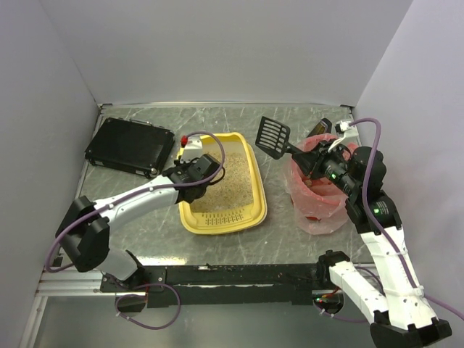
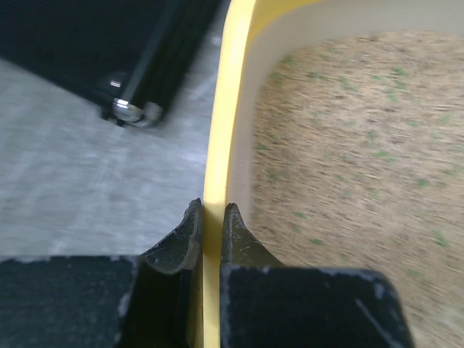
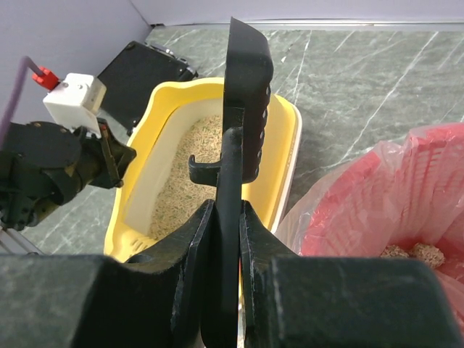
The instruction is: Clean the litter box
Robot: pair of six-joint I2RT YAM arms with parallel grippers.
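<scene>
One litter box (image 1: pixel 217 223): yellow tray on the table (image 1: pixel 217 123), its left rim right in the left pincer (image 1: pixel 187 177), the whole tray off to the left of the right pincer (image 1: pixel 313 161).
Top view alone: the slotted end of the tray, lying on the side toward the arm bases, and both arms at once.
Left wrist view alone: a blurred close-up, the yellow rim running straight out from between the fingertips (image 2: pixel 190 217), green flecks in the litter (image 2: pixel 348 145) to their right.
Right wrist view alone: pale clumps (image 3: pixel 415 254) down in the bin (image 3: pixel 406 188), just right of the fingers.
Tray contents: beige sandy litter, spread across the floor of the tray.
Bin contents: pink-red bag liner, a few clumps at the bottom, directly beneath the right pincer.
Left pincer: clamped on the tray's left rim, one finger outside the wall, one inside.
Right pincer: closed tight on the handle of a black slotted scoop (image 1: pixel 273 136); the blade sticks out beyond the fingertips, in the air between tray and bin.
Black box (image 1: pixel 130 146): flat on the table, beyond and left of the left pincer, close to the tray's far corner.
</scene>
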